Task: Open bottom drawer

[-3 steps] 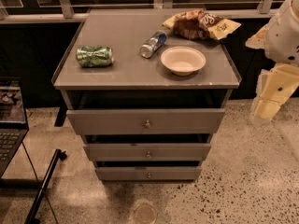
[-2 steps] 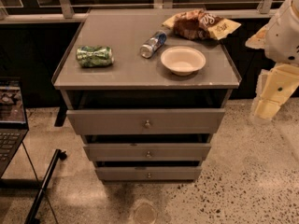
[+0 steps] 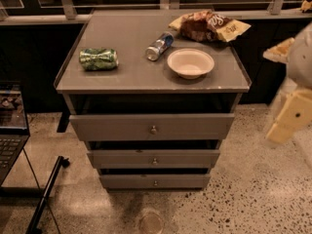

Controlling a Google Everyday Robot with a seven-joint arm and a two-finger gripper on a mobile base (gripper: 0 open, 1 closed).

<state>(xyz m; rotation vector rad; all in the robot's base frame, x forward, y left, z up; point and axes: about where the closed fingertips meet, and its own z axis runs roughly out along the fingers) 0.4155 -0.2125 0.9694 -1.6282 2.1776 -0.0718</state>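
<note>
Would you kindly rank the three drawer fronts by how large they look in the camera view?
1. top drawer, largest
2. middle drawer
3. bottom drawer, smallest
The upper fronts sit nearer the camera, so true sizes may differ less. The gripper hangs at the right edge, apart from the cabinet.

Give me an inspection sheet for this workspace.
Surface: grey cabinet top, glossy, carrying items.
Job's things: bottom drawer, lowest and slimmest front, small knob at centre, untouched.
Clutter: green can and silver can on their sides, white bowl, snack bags.
Grippers: tool at right of cabinet, off the drawers.
Cables: thin dark one hanging by the laptop.
Surroundings: laptop at left, speckled floor, railing behind.
</note>
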